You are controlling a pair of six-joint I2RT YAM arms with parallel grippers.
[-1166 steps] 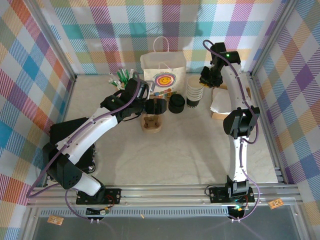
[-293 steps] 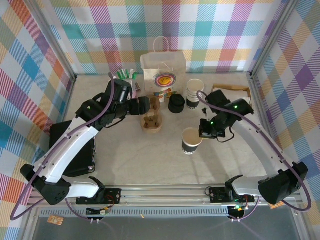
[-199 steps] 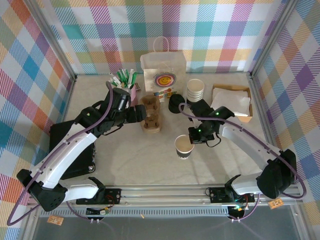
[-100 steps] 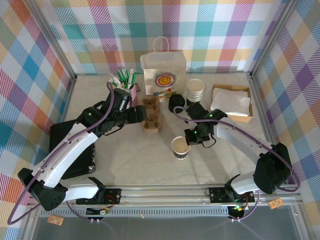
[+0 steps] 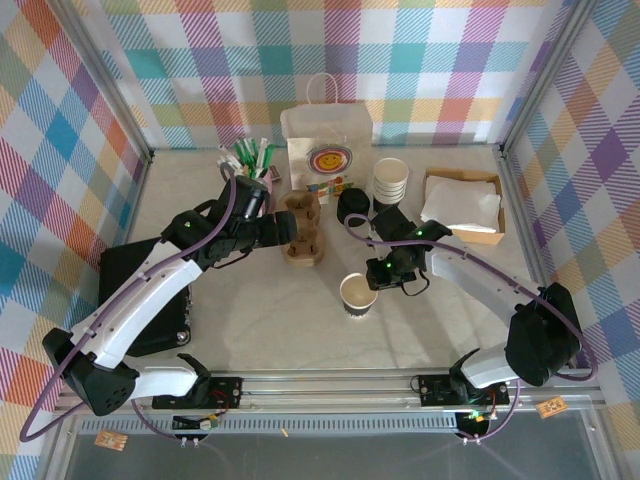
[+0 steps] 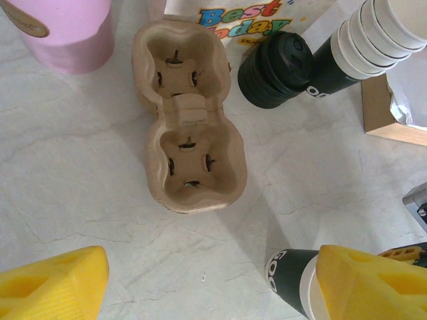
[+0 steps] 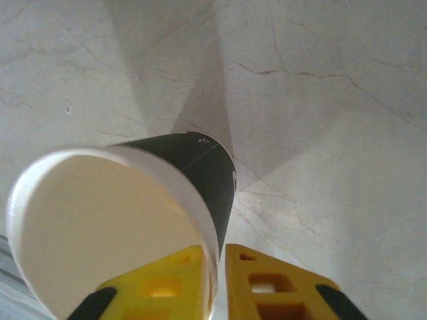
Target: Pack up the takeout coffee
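right end effector (image 7: 215, 259) astride empty cup (image 7: 100, 220) rim

Quick tally of the table: one white paper bag (image 5: 327, 135) at the far side, one pink cup (image 6: 67, 33) with a bunch of green-white straws (image 5: 250, 155) too crowded to count, one cardboard carrier (image 6: 189, 127) with two wells, one stack of black lids (image 6: 275, 70), one stack of cream-and-black cups (image 6: 373, 37), one loose paper cup (image 5: 358, 295) nearer in, and one cardboard box (image 6: 390, 117) of white napkins (image 5: 462, 203) far right.
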